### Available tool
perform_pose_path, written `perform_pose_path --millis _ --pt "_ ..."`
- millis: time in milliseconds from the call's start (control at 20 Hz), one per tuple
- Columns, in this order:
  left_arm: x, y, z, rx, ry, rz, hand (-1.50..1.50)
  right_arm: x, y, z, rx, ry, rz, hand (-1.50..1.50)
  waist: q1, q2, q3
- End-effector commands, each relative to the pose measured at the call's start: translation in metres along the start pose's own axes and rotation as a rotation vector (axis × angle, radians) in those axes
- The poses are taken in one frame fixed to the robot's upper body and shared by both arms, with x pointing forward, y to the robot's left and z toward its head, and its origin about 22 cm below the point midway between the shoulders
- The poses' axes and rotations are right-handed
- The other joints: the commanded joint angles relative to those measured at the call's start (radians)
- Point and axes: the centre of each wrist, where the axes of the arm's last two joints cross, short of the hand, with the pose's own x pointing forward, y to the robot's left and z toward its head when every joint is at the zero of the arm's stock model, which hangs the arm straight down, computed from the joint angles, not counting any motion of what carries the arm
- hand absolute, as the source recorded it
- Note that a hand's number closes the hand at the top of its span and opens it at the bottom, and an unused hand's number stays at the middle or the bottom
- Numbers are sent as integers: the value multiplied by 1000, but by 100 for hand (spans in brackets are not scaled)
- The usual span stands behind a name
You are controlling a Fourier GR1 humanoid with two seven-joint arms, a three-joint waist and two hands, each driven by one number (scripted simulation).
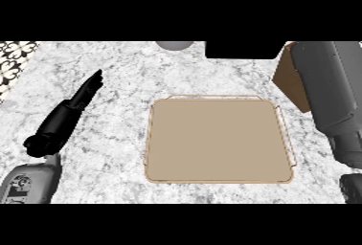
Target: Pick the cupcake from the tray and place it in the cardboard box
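A: What is the left hand [71, 112] doing?

B: It is lying over the marbled counter [106, 62], fingers straight and together, holding nothing. To its right the flat tan tray [219, 141], square with rounded corners, is showing no cupcake.

A: And further right?

B: The grey right forearm [332, 86] is covering the brown cardboard box [290, 83]. Its hand is hidden, so I cannot tell the grip or where the cupcake is.

White-grey marbled counter [106, 158] w/ a tan tray [218, 141] flat at centre, a cardboard box [290, 79] at its right rear & a grey round obj [175, 45] at the far edge.
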Motion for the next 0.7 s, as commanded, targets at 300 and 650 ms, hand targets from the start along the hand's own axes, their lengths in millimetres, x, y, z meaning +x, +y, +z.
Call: perform_pose_path --millis 300,650 --pt "15 5 -8 0 -19 -2 0 -104 -9 -29 288 162 185 150 12 4 1" --pt "5 -5 -6 -8 -14 -7 0 -148 -39 -44 500 200 207 150 13 5 1"
